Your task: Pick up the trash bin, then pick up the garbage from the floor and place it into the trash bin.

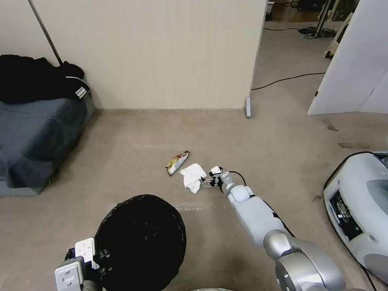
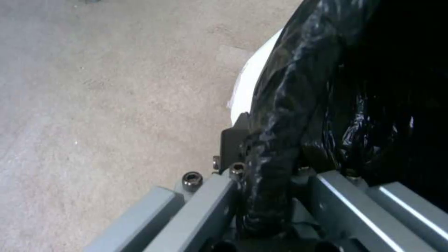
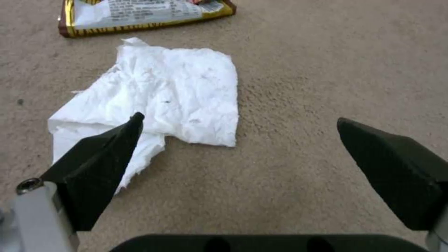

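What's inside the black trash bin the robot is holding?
The trash bin, held at its rim by the left gripper, shows only its black bag lining inside. The bottom is too dark to tell whether any litter lies there.

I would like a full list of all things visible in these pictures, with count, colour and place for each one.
trash bin: one, white with a black bag over its rim, held near the robot's left side.
tissue: one, white, crumpled on the floor, just ahead of the right gripper.
snack wrapper: one, yellow and brown, on the floor just beyond the tissue.
sofa: one, dark grey, at the far left by the wall.
clothing: one heap, black with white stripes, on the sofa.
cable: one, black, on the floor at the doorway.
left gripper: one, grey, shut on the bin's bagged rim.
right gripper: one, black fingers, open, low over the floor at the tissue's edge.
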